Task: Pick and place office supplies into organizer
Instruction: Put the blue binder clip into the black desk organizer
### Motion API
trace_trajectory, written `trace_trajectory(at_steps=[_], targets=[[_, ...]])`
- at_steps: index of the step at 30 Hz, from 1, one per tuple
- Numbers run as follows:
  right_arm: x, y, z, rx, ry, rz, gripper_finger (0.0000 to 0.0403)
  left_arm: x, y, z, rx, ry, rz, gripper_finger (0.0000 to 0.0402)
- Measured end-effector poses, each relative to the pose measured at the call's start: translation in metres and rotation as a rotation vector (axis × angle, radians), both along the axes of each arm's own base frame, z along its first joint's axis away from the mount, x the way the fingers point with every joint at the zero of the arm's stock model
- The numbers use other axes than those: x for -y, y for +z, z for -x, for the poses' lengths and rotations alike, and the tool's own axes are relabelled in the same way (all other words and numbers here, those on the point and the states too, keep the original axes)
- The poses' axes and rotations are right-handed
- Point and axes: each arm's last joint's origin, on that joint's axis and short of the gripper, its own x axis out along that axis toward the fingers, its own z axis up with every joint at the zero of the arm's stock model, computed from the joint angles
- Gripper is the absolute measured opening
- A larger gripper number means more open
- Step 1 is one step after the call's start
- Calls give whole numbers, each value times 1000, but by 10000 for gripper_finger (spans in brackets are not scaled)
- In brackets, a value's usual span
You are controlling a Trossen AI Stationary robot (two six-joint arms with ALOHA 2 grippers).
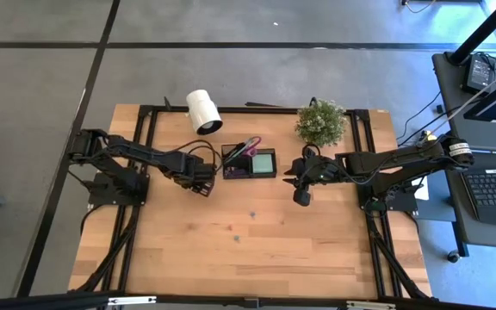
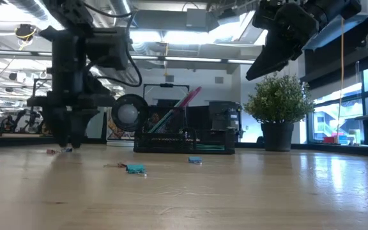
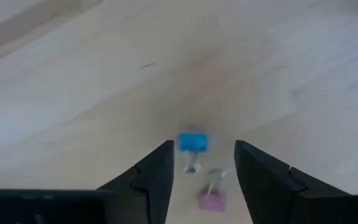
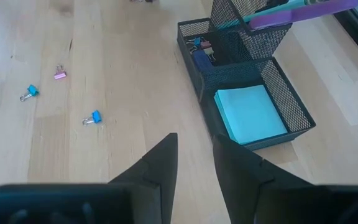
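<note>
The left gripper (image 1: 203,187) hangs low over the bare wooden table (image 1: 257,250), just left of the black mesh organizer (image 1: 250,162), its fingers (image 3: 151,180) spread apart with nothing between them. Under those fingers lie two small binder clips, a blue one (image 3: 192,142) and a pink one (image 3: 212,200), close together on the wood.

The right gripper (image 1: 300,195) hovers above the table to the right of the organizer, its fingers (image 4: 157,165) narrowly parted and empty.

The organizer sits at the far middle of the table. Its taller section holds purple-handled scissors (image 4: 300,14) and a pale green pen (image 4: 263,14) leaning out at a slant; the lower compartment holds one mint-green sticky pad (image 4: 250,113).

Three loose binder clips show on the table from the right wrist camera: a pink one (image 4: 59,74) and two blue ones (image 4: 30,92) (image 4: 93,117), well apart from the organizer.

A white lamp head lies at the far edge, left of the organizer, and one small potted plant (image 1: 321,122) stands to its right. Nothing stands between either gripper and the organizer.
</note>
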Motion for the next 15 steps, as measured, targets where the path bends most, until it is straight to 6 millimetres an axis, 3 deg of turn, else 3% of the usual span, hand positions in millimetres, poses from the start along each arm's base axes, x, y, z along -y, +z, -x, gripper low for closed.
trace_trajectory(at_steps=[15], targets=[[0, 0, 0, -1, 14, 16, 107, -4, -8, -2, -26, -15, 8, 159]])
